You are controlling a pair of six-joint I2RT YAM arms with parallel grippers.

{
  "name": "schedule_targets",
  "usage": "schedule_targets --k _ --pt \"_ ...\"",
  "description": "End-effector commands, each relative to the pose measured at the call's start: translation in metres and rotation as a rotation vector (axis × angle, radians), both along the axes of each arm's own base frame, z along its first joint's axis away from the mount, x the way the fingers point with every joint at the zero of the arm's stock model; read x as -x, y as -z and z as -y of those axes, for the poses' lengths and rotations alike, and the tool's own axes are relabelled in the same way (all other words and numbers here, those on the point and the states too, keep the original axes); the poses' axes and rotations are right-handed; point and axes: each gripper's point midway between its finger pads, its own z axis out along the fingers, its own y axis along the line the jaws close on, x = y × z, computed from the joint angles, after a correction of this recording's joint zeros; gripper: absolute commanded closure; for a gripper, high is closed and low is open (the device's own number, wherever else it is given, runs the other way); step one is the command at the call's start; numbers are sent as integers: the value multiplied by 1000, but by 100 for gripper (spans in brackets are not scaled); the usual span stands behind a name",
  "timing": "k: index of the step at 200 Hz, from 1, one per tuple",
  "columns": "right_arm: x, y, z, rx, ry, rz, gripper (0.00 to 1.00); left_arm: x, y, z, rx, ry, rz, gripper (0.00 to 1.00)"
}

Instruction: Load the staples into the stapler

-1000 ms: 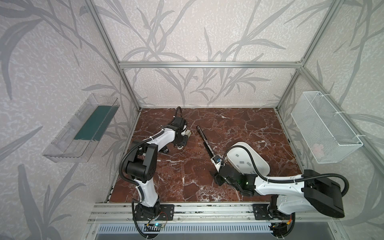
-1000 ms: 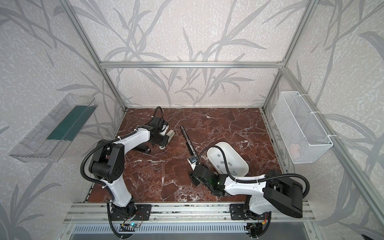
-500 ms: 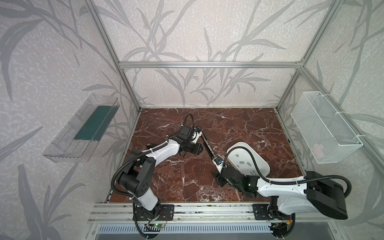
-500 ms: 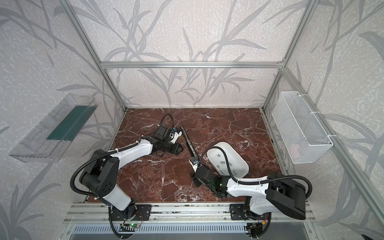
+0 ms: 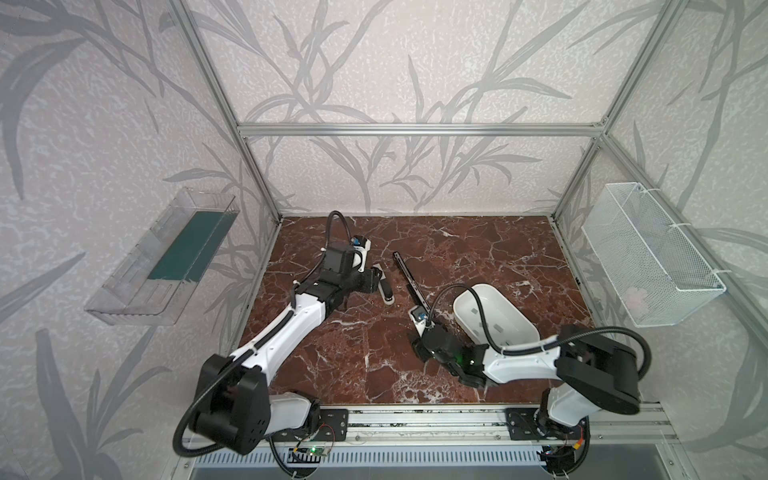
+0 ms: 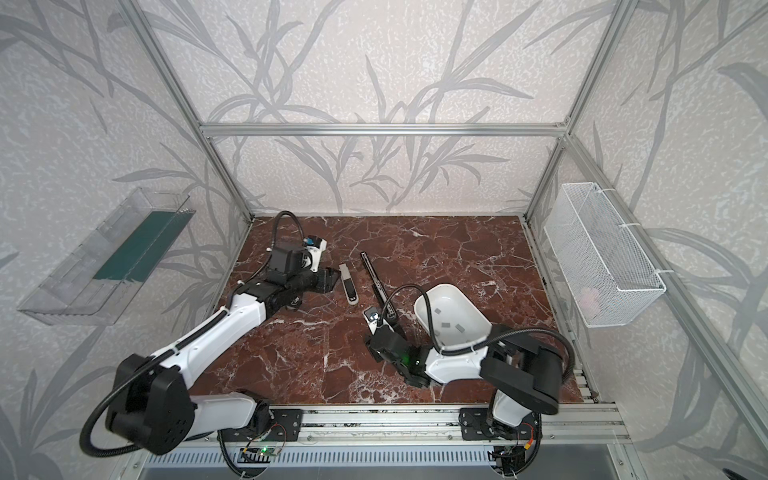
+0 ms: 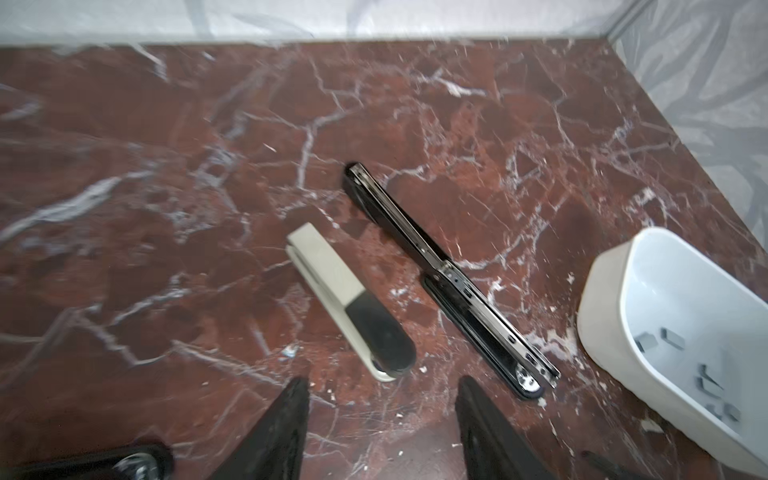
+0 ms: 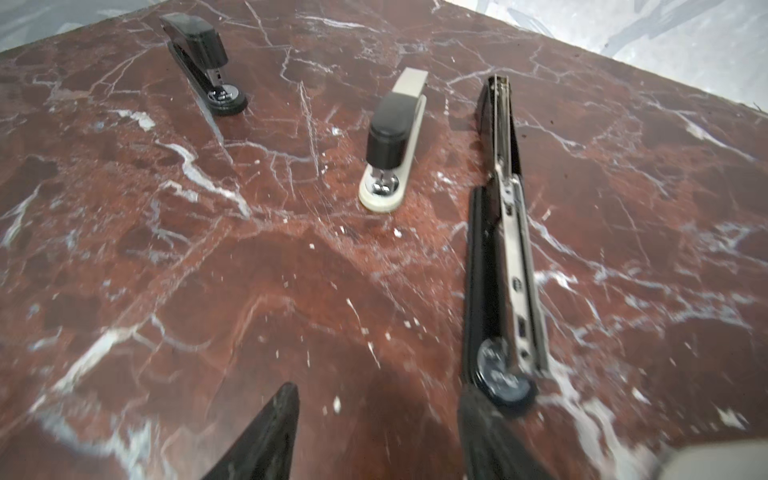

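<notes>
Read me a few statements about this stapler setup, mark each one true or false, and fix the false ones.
1. The staples lie inside the white tub. True.
2. The long black stapler is closed. False: it lies folded open on the table, with its metal rail exposed.
3. The left gripper holds the beige stapler. False: its jaws are open and empty, and that stapler lies on the table ahead of it.
4. The beige stapler lies beside the long black stapler without touching it. True.
5. The right gripper is shut. False: its jaws stand apart with nothing between them.
</notes>
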Motion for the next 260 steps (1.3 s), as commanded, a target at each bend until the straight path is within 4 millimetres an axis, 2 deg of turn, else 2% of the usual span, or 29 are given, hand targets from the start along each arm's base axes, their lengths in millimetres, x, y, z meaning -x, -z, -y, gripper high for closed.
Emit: schedule_targets --k 1,17,39,80,84,106,118,135,175,186,201,226,239,259,260 --pt "-31 -8 -33 -36 54 79 31 8 -3 -30 3 -139 44 38" --pt "-52 4 -38 -76 93 23 28 13 -4 -39 24 -179 60 38" --pt "-77 17 -39 -104 143 -30 27 18 -6 -42 32 -182 69 38" --pt "-90 31 -56 -79 140 -30 25 18 -15 -38 56 -167 84 38" --pt "-103 31 -48 -80 168 -28 25 18 -15 -38 58 -164 83 38" --pt "-110 32 -53 -81 171 -20 25 19 -15 -38 55 -162 83 38" --pt "-114 32 -56 -77 174 -20 26 19 -14 -39 48 -167 82 38" --pt "-121 33 -61 -64 177 -28 35 20 -15 -39 51 -166 86 38" --pt "-136 36 -63 -28 195 -45 36 22 -20 -37 66 -151 107 38" --pt "-137 35 -65 -25 190 -42 39 23 -20 -36 71 -147 111 38" --pt "-137 36 -68 -12 173 -40 52 24 -21 -35 79 -145 117 39" --pt "-129 38 -70 -4 127 -37 66 28 -24 -25 90 -74 127 40" --pt "-119 33 -72 -10 80 -19 74 31 -22 -21 97 -49 122 41" --pt "-94 19 -70 11 2 44 75 38 -18 -15 91 -7 134 42" --pt "-87 17 -74 11 -15 48 75 39 -18 -15 91 -4 137 42"
